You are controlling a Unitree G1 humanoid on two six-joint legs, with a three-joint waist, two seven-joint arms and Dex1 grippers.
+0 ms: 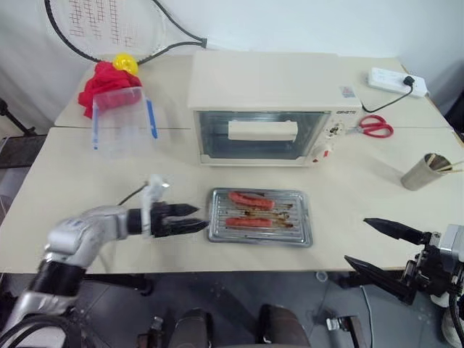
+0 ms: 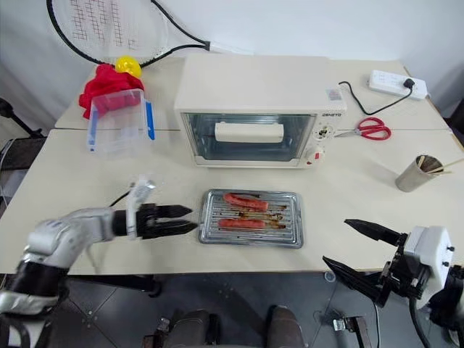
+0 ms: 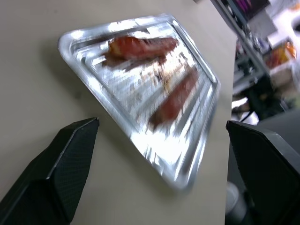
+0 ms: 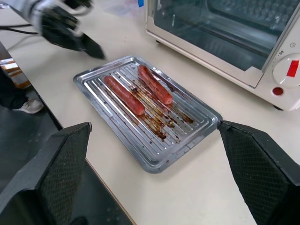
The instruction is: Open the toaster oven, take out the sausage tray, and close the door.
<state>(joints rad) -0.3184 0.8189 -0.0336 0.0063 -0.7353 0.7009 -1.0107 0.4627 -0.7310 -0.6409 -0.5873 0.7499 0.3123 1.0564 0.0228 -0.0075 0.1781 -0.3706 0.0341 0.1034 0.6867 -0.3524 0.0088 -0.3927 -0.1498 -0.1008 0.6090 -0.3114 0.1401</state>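
Observation:
The cream toaster oven [image 1: 264, 83] stands at the back middle of the table, its glass door [image 1: 217, 138] shut with the bar handle [image 1: 262, 130] level. In front of it the silvery sausage tray [image 1: 301, 235] lies flat on the table with two sausages [image 1: 251, 200] in it. My left gripper [image 1: 200, 218] is open, level with the table, its tips just left of the tray's left rim and not holding it. Off the table's front right corner my right gripper [image 1: 357, 241] hangs open and empty; its wrist view looks at the tray [image 4: 185, 140] and the oven [image 4: 243, 51].
A clear plastic box with blue handles [image 1: 119, 119] stands left of the oven, with a red cloth [image 1: 101, 83], a yellow ball [image 1: 125, 63] and a racket [image 1: 109, 29] behind it. On the right are red scissors [image 1: 375, 127], a power strip [image 1: 396, 80] and a metal cup [image 1: 424, 172].

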